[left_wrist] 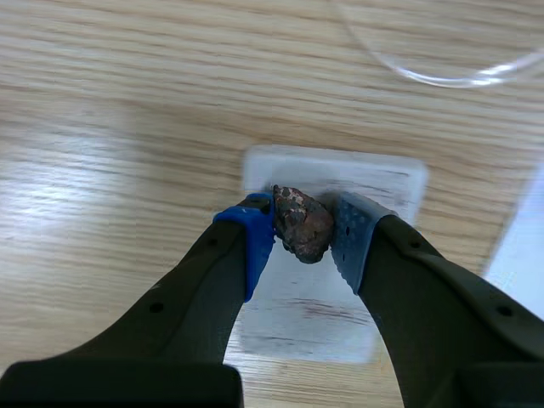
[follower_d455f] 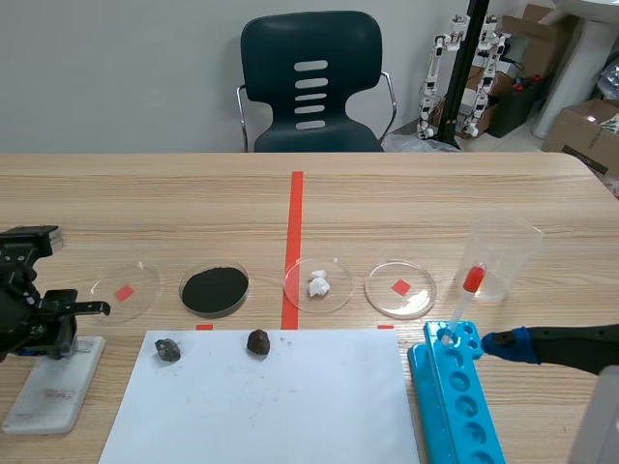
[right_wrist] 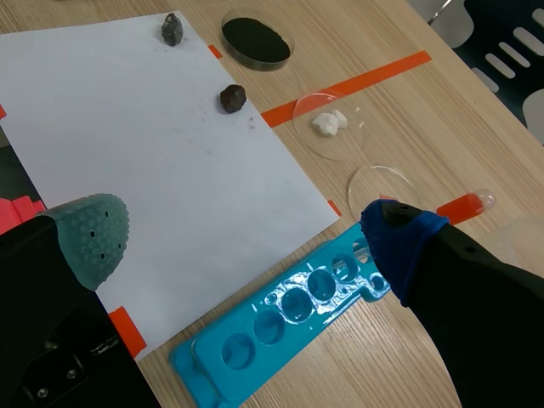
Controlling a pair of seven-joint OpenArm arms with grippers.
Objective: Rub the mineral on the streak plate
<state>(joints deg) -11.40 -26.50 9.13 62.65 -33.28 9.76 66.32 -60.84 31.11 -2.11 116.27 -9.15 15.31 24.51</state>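
Note:
A brown, rough mineral (left_wrist: pixel 301 223) is pinched between the blue and grey pads of my left gripper (left_wrist: pixel 304 245), which is shut on it. Right under it lies the white streak plate (left_wrist: pixel 316 299) with a faint reddish mark; whether the mineral touches the plate I cannot tell. In the scene view the left gripper (follower_d455f: pixel 44 327) hangs over the streak plate (follower_d455f: pixel 50 389) at the table's front left. My right gripper (right_wrist: pixel 246 234) is open and holds nothing, just right of the blue tray (right_wrist: pixel 289 319); its blue fingertip (follower_d455f: pixel 508 343) shows at the scene's right.
Two dark minerals (follower_d455f: pixel 167 349) (follower_d455f: pixel 257 341) lie on the white paper (follower_d455f: pixel 261 406). Behind it stands a row of petri dishes: an empty one (follower_d455f: pixel 124 290), one with black powder (follower_d455f: pixel 214 288), one with white lumps (follower_d455f: pixel 317 284), another empty (follower_d455f: pixel 400 288). A beaker (follower_d455f: pixel 503 256) and a red-bulbed dropper (follower_d455f: pixel 464 295) stand at the right.

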